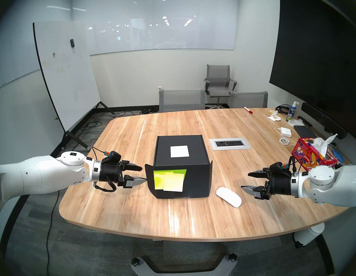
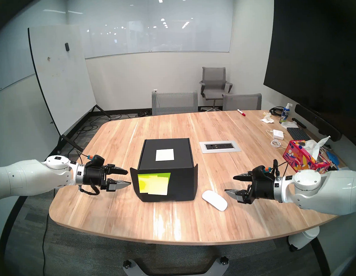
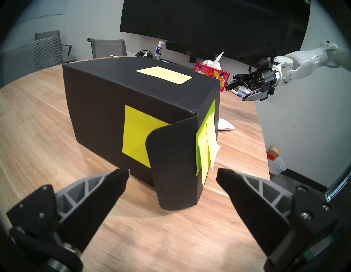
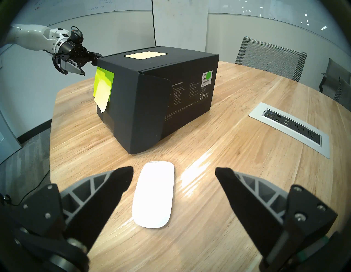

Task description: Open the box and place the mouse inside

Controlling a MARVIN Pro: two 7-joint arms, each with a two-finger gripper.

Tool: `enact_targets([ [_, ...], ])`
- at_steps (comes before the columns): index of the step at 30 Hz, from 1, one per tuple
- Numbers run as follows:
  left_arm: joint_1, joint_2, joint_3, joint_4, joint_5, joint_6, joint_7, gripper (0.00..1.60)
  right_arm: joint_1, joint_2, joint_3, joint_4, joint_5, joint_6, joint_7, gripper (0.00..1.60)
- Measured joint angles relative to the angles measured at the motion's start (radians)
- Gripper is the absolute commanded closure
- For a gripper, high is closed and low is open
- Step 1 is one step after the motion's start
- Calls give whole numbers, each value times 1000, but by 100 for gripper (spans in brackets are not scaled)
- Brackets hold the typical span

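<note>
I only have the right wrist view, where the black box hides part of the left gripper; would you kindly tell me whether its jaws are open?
Observer: Yes, the left gripper is open and empty, its fingertips just short of the box.
Operator: Thank you. What is on the box's side facing that gripper?
Observer: A black side flap stands out from that wall and partly covers a yellow-green sticky note stuck there.
</note>
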Motion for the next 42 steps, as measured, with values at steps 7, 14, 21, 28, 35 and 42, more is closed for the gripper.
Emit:
enact_targets([
  [7,4,-12,1,11,-1,-1,-4,0,0,0,0,0,0,0,0,0],
  [14,5,-23,1,3,0,-3,7,0,0,0,0,0,0,0,0,0],
  [21,6,-29,3,-15,5,-9,30,0,0,0,0,0,0,0,0,0],
  [28,5,-30,6,-27,10,-9,30,0,0,0,0,0,0,0,0,0],
  [35,0,-21,11,-44,12,17,18,73,0,0,0,0,0,0,0,0],
  [42,-5,-5,13,-47,18,41,-6,160,0,0,0,0,0,0,0,0],
])
